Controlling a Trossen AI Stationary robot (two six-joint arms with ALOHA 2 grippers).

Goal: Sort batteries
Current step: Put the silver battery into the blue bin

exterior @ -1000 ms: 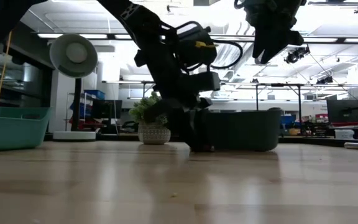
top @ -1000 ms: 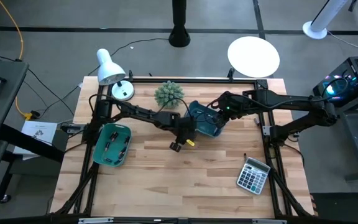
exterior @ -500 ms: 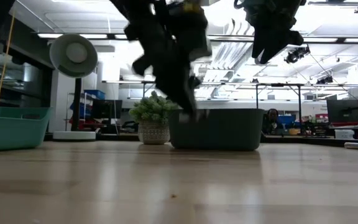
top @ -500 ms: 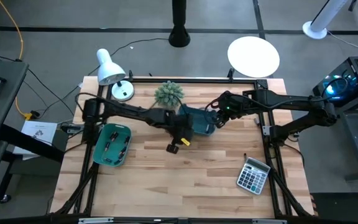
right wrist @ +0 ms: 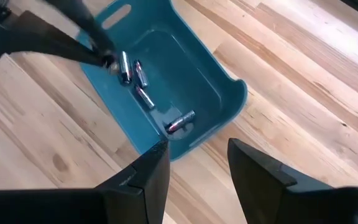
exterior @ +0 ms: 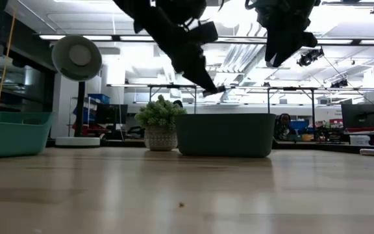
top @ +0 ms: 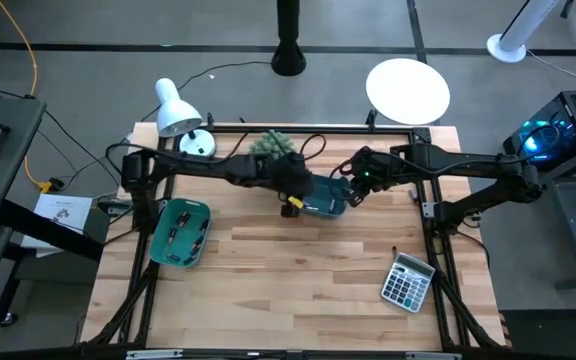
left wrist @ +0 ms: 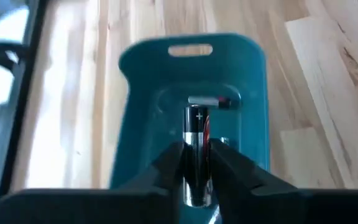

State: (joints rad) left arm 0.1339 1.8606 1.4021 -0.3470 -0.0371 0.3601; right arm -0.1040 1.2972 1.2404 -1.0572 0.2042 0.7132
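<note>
From above, the left gripper (top: 290,203) is hanging over the dark teal tray (top: 330,205), the right gripper (top: 351,190) waiting by that tray's far side; a lighter tray (top: 164,245) is carrying more batteries (top: 190,231).

At table height, the left gripper is holding clear above the tray.

Its wrist camera is showing fingers (left wrist: 170,163) pinching a battery (left wrist: 196,146) around its middle, a sensible hold for a small, rigid, smooth, likely slippery cylinder.

The right wrist camera is showing fingers (right wrist: 151,177) spread, empty, over loose batteries (right wrist: 180,121) inside.
</note>
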